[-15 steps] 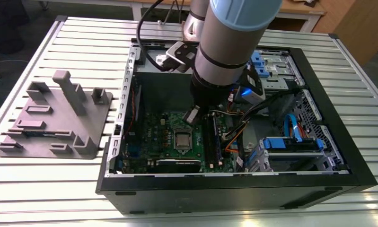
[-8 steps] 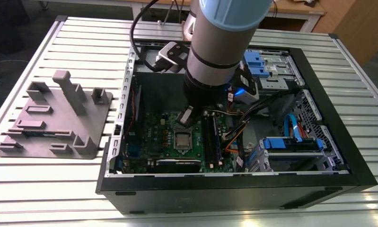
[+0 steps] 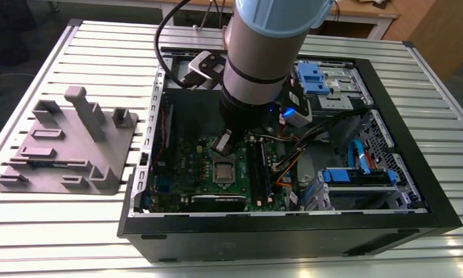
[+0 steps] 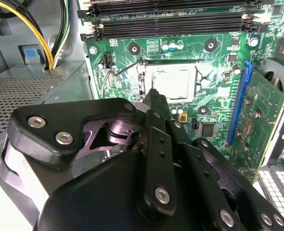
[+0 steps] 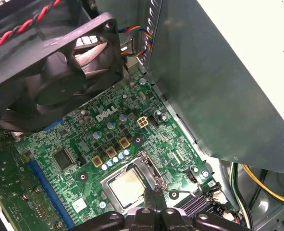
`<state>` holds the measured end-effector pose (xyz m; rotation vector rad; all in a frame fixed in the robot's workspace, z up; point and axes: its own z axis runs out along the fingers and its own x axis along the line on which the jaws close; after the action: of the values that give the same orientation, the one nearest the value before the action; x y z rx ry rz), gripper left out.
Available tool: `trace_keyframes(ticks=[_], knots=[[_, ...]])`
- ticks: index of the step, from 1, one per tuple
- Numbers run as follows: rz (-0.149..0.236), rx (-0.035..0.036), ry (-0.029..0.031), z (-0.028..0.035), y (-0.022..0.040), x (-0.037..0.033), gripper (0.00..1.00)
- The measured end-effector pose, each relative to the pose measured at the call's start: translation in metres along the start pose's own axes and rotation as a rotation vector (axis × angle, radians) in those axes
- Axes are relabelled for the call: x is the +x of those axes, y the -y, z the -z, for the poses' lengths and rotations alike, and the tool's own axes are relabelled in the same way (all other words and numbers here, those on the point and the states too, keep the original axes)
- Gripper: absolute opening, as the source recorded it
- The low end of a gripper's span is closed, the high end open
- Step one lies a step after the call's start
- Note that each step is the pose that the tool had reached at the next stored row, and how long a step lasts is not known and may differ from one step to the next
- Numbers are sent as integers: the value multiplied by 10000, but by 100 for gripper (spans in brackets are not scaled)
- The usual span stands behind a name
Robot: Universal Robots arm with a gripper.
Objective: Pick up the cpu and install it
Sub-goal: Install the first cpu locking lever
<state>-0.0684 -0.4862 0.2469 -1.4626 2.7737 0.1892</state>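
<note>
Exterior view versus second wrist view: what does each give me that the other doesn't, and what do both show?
Exterior view: the whole computer case on the slatted table, with a grey parts tray on the exterior view's left. Second wrist view: a perforated grey panel and the thin socket lever beside the cpu. Both: the gripper over the green motherboard, near the cpu lying in its socket.

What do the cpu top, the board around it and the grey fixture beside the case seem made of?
The cpu: top looks like bare metal, satin silvery-grey with soft sheen. The motherboard: green lacquered circuit laminate, slightly glossy, studded with soldered parts. The grey fixture: probably matte plastic, uniformly flat grey without glints; painted metal can't be excluded.
</note>
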Motion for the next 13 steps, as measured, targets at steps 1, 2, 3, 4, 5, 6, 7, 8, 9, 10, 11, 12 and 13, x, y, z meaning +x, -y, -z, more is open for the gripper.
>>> trace_keyframes(ticks=[1,2,3,4,5,6,7,8,9,10,11,12,13], knots=[[0,0,0,0,-1,-1,10],[0,0,0,-1,-2,-3,10],[-1,0,-1,-1,-2,-3,10],[0,-1,0,-2,-2,-3,10],[0,-1,1,-2,-2,-3,10],[0,-1,2,-2,-2,-3,10],[0,-2,2,-2,-2,-3,10],[0,-2,3,-2,-2,-4,10],[0,-2,3,-2,-3,-4,10],[0,-2,3,-2,-3,-4,10],[-1,-3,3,-2,-4,-6,10],[-1,-1,0,-2,-6,-9,10],[-1,3,-8,-1,-7,-10,10]])
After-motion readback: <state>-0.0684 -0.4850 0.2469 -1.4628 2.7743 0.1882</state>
